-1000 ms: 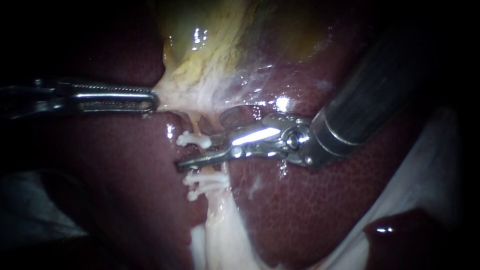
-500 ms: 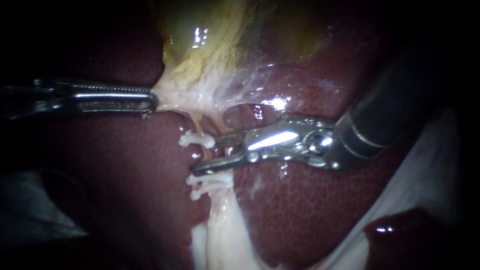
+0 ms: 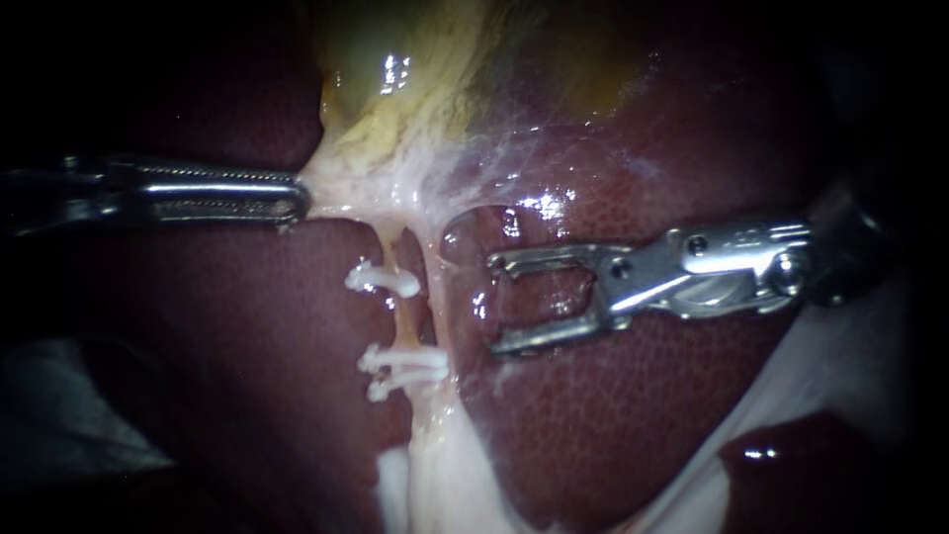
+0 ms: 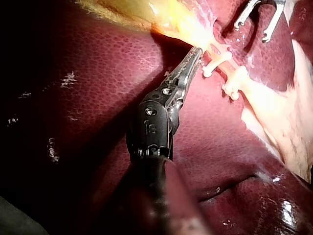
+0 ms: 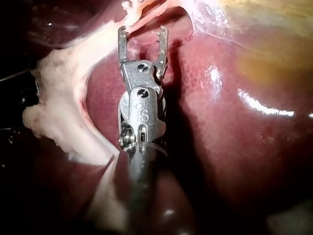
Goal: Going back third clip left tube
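pulled back from the tube [image 3: 405, 314], the right instrument [image 3: 494, 305] hangs open and empty over the liver [image 3: 613, 415]. the left instrument [image 3: 300, 198] clamps gallbladder tissue [image 3: 346, 178], likely keeping the tube taut.

Not much you can actually read in any of these, tbh: no labels, numbers or signs. Closest thing is a tiny stamped mark [image 4: 151, 128] on the metal wrist of the left instrument [image 4: 194, 53], and another like it on the right instrument [image 5: 143, 33]. Both look like "is".
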Robot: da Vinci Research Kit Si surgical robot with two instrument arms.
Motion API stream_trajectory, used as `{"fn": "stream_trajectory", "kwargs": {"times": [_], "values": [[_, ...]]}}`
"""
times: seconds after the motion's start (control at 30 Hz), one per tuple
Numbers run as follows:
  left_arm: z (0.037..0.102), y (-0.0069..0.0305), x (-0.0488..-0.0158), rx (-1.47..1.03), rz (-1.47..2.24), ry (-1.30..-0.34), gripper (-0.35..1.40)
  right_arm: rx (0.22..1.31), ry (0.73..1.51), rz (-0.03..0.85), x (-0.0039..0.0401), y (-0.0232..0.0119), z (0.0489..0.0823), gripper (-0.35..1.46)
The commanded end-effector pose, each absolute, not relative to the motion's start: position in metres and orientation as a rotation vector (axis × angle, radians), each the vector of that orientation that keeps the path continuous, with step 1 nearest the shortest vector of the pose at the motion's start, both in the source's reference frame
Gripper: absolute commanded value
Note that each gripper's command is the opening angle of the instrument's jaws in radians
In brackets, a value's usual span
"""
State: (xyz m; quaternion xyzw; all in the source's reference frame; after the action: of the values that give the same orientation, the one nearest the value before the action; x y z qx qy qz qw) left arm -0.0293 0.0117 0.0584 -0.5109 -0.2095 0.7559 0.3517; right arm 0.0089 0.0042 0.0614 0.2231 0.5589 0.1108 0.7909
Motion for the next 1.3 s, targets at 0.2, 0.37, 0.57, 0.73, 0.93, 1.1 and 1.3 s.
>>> {"fn": "stream_trajectory", "kwargs": {"times": [0.2,0.37,0.57,0.73,0.93,1.1,1.3], "values": [[0.0584,0.0117,-0.0293,-1.322,1.956,-0.542,-0.35,0.465,1.215,0.191,0.0068,0.0038,0.0599,0.5],[0.0584,0.0117,-0.0293,-1.322,1.956,-0.542,-0.35,0.469,1.219,0.184,0.0061,0.004,0.0593,0.5],[0.0592,0.0118,-0.03,-1.321,1.957,-0.536,-0.35,0.466,1.215,0.191,0.0053,0.0042,0.0589,0.5],[0.0607,0.012,-0.0313,-1.322,1.958,-0.53,-0.35,0.465,1.214,0.193,0.005,0.0042,0.0588,0.5],[0.0632,0.0123,-0.0323,-1.302,1.981,-0.53,-0.35,0.466,1.214,0.192,0.0048,0.0041,0.0586,0.5],[0.0642,0.0123,-0.0328,-1.295,1.983,-0.533,-0.35,0.466,1.214,0.192,0.0047,0.0041,0.0585,0.5],[0.064,0.0123,-0.0328,-1.294,1.982,-0.534,-0.35,0.467,1.214,0.193,0.0047,0.0041,0.0585,0.5]]}}
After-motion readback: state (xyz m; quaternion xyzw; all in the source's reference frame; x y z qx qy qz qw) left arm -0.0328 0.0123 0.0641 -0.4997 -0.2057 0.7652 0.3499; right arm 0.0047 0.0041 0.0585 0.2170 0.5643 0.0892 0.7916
